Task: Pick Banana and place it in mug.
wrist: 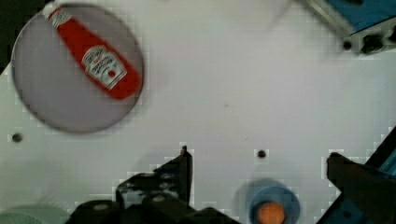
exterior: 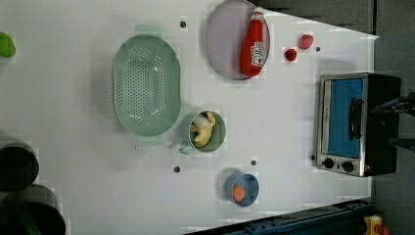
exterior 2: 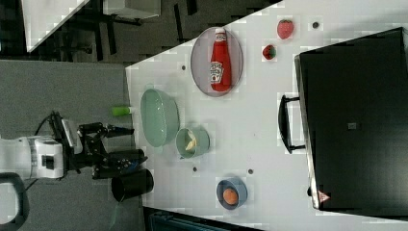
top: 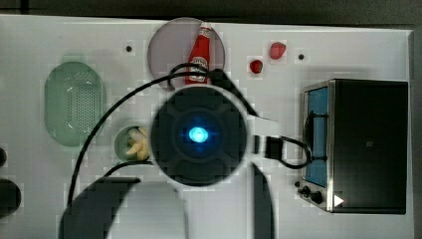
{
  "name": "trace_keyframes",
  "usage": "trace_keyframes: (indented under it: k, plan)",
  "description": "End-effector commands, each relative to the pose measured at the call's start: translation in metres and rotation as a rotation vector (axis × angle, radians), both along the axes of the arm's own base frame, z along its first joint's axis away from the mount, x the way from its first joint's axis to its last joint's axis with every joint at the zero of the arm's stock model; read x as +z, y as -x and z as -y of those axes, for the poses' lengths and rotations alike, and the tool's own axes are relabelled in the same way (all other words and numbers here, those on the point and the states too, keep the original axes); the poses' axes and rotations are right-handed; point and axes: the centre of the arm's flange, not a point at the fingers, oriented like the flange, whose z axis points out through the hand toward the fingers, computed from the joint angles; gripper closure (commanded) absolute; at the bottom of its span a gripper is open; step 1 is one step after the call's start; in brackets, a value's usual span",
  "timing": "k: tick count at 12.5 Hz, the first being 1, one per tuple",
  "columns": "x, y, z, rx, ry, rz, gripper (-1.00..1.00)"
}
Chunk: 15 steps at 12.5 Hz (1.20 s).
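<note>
Left view: banana (exterior: 203, 129) inside mug (exterior: 218, 142)

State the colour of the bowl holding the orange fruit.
Blue; the bowl shows best in the left view.

Bright, even light (blocky, soft)

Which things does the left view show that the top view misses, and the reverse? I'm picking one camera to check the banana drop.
The left view alone has the blue bowl with its orange fruit, and the whole mug. The top view alone has the arm's round dark housing, covering the mug's right edge. Both share the banana inside the mug, the green colander, the ketchup bottle lying on its plate, two strawberries and the toaster oven.
</note>
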Motion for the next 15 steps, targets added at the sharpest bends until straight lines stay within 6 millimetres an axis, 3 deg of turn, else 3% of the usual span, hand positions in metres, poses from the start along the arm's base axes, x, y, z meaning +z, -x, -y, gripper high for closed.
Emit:
trace_keyframes:
  k: [1,15]
  plan:
    - [0.0195,0.01,0.0285,0.0,-0.023,-0.044,-1.0]
    - [0.0159,0.0087,0.0308,-0.004,-0.024,-0.048,-1.0]
